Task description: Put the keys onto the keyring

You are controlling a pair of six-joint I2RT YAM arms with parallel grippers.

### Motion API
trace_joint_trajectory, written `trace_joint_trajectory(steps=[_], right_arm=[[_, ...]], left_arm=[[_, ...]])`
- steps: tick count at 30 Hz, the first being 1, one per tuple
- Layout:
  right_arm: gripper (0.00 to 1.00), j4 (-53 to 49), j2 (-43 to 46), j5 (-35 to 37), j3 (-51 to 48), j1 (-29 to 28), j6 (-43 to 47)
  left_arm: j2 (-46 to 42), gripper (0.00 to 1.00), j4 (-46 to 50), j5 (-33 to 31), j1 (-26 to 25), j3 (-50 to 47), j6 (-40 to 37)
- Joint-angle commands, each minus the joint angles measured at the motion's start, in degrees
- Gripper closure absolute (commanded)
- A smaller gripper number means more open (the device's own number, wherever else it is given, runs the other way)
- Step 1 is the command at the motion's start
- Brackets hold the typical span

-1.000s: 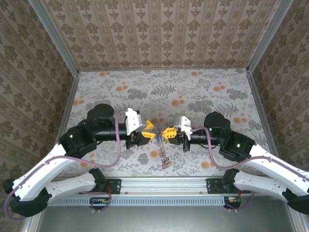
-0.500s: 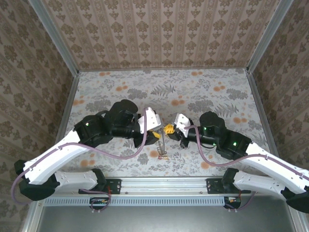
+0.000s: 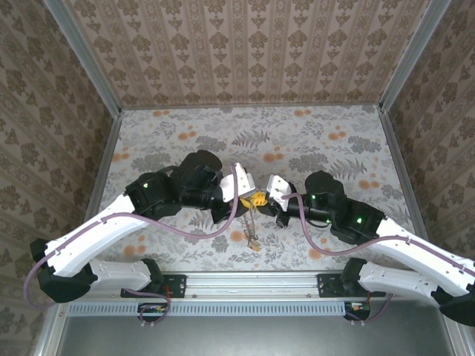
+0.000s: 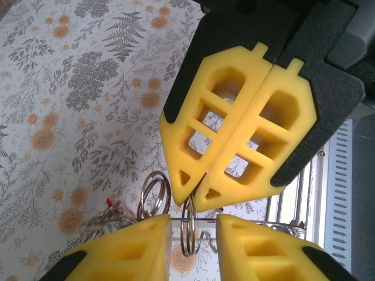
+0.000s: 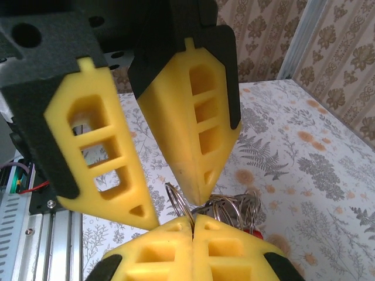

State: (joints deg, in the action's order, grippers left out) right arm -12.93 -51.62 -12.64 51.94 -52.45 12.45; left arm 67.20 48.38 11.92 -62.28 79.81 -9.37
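Keyring [image 3: 252,222] sits at the middle of the counter [image 3: 185,141], just in front of the two arms' bases. From above it reads as one thin, chain-like line. Its long axis runs from the pincer tips straight toward the near edge of the counter, with a small cluster of keys [image 3: 251,242] at the near end (whether that end hangs free or rests on the floral surface, I cannot tell).

The right pincer [image 5: 192,225] is pressed fully together. A silvery coil of the keyring rises straight out of the seam between its yellow fingertips, so it has hold of the ring there. More wire loops bunch just beyond those tips, and a scrap of red shows beside them.

The left pincer [image 4: 193,240] faces the right one tip to tip, the two nearly touching. Its jaws stand partly apart, with one upright coil of the ring in the gap between them. A straight bit of wire crosses that gap from one pad to the other. I cannot tell whether the pads press on any of it. To the left of that coil lies a second round loop, and beside it a key with a red head [image 4: 114,204].
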Motion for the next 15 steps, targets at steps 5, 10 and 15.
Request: trace_joint_trajectory(steps=[5, 10, 15], right_arm=[[1.0, 2.0, 0.2, -2.5, 0.7, -0.4, 1.3], [1.0, 1.4, 0.7, -3.5, 0.4, -0.4, 1.9], [1.0, 1.6, 1.5, -6.5, -0.4, -0.4, 2.6]], left_arm=[[0.2, 1.0, -1.6, 0.1, -0.4, 0.1, -2.0], [-0.9, 1.0, -2.5, 1.6, -0.4, -1.2, -2.5], [-5.7, 1.0, -10.1, 5.7, 0.4, -7.1, -3.8]])
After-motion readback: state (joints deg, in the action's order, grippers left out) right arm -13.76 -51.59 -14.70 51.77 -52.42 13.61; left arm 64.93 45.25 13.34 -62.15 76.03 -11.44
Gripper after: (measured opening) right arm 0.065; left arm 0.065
